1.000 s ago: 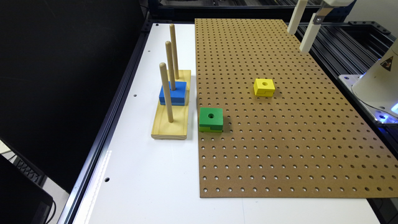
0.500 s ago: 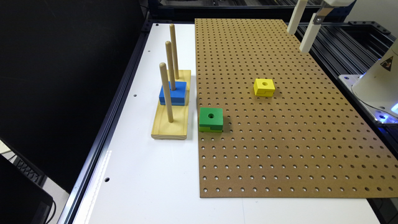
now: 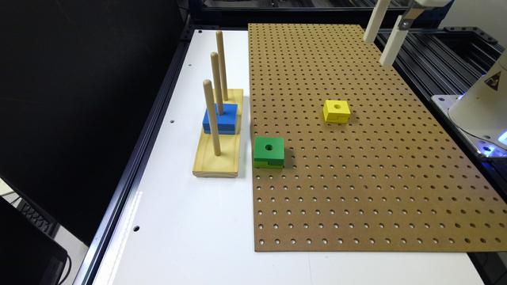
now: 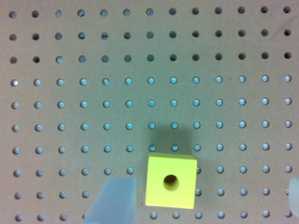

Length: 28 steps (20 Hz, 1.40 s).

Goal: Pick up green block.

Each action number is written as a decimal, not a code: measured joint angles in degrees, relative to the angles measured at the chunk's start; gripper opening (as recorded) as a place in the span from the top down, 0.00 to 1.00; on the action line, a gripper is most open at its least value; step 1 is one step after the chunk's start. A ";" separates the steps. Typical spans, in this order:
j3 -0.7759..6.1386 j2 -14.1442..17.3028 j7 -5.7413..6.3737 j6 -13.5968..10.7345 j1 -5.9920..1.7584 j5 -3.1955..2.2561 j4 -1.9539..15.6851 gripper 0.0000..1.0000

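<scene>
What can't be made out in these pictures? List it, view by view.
- Exterior view: the end effector is cut off by the picture's top edge.
- Exterior view: the front peg hides part of the blue block.
- Exterior view: the green block hides its own far faces.
- Wrist view: the fingers are blurred and cut by the frame edge; the yellow block shows only a thin strip of one side.

3 blocks: 1 green block [image 3: 269, 151], 1 yellow block [image 3: 336, 111], 1 blue block [image 3: 220, 118]. 1 wooden base [image 3: 218, 160] carrying 3 pegs [image 3: 212, 116]. 1 pegboard [image 3: 356, 178].
</scene>
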 joint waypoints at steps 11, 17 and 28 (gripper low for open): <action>1.66 9.38 1.71 3.65 1.23 0.95 6.28 0.00; 2.88 13.60 2.71 3.66 1.53 1.41 9.54 0.00; 7.90 14.83 5.31 3.66 1.51 4.23 11.37 0.00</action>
